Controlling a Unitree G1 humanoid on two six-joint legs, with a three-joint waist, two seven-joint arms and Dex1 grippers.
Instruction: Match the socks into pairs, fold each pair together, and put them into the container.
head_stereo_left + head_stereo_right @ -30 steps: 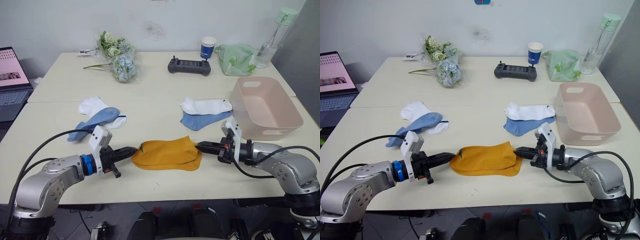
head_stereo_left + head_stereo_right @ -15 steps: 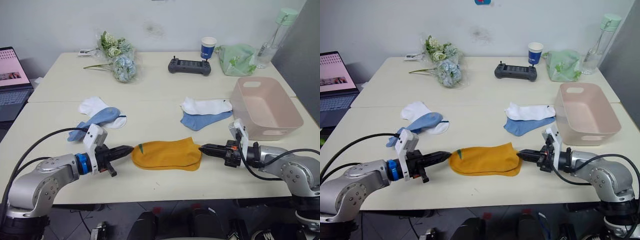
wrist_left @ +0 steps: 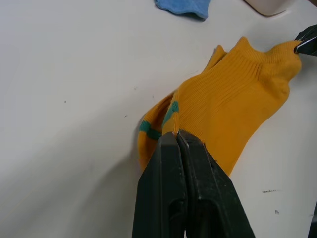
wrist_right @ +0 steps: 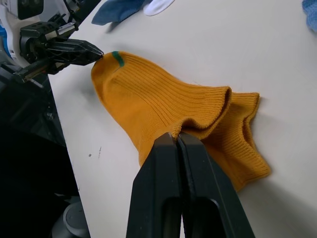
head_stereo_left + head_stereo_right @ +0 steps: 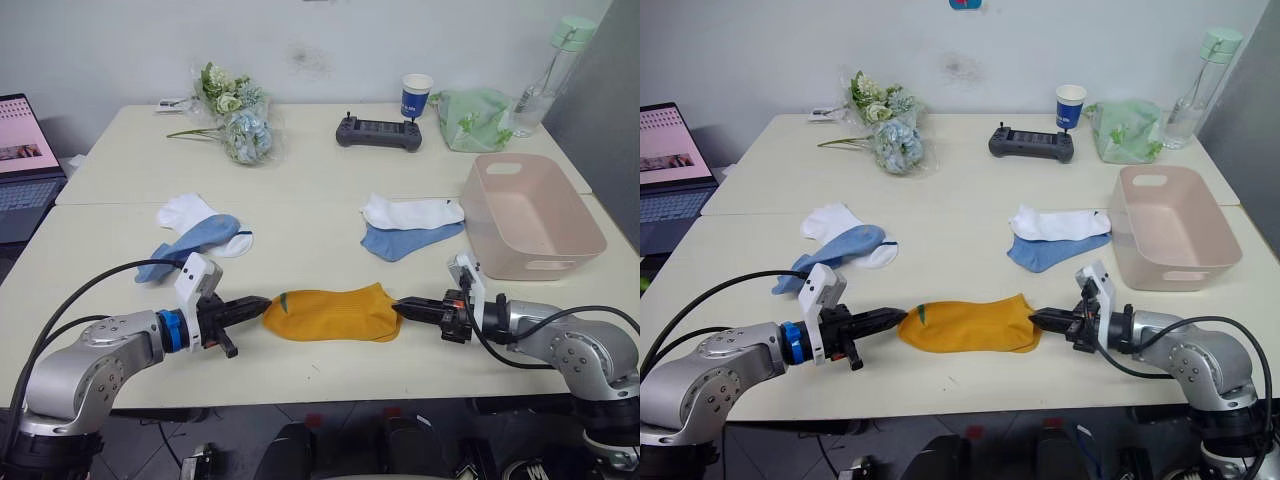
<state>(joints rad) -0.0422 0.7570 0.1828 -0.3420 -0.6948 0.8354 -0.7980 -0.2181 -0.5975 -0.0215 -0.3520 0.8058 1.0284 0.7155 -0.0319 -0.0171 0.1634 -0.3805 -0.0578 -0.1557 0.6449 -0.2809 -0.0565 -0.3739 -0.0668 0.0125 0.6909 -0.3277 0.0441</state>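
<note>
From the head views, the two mustard-orange socks (image 5: pixel 332 312) lie stacked flat at the near middle of the tabletop (image 5: pixel 310 205), stretched between the two arms. The left gripper (image 5: pixel 262 302) has its jaws clamped on the striped toe end, and the right gripper (image 5: pixel 397 306) has its jaws clamped on the cuff end. Behind the left arm a white sock (image 5: pixel 186 211) and a light blue sock (image 5: pixel 196 243) overlap. Right of centre, another white sock (image 5: pixel 412 212) lies on top of another light blue sock (image 5: pixel 403 240), just beside the pink container (image 5: pixel 532 215). Along the far edge stand a bouquet (image 5: pixel 234 124), a black controller (image 5: pixel 378 132), a paper cup (image 5: pixel 416 96), a green bag (image 5: pixel 472 118) and a bottle (image 5: pixel 548 72). A laptop (image 5: pixel 25 160) sits off to the left.

In the left wrist view, the black jaws are pressed together on the mustard fabric next to the green stripe (image 3: pixel 171 112).

In the right wrist view, the jaws pinch the ribbed cuff, with the left gripper at the far toe.
</note>
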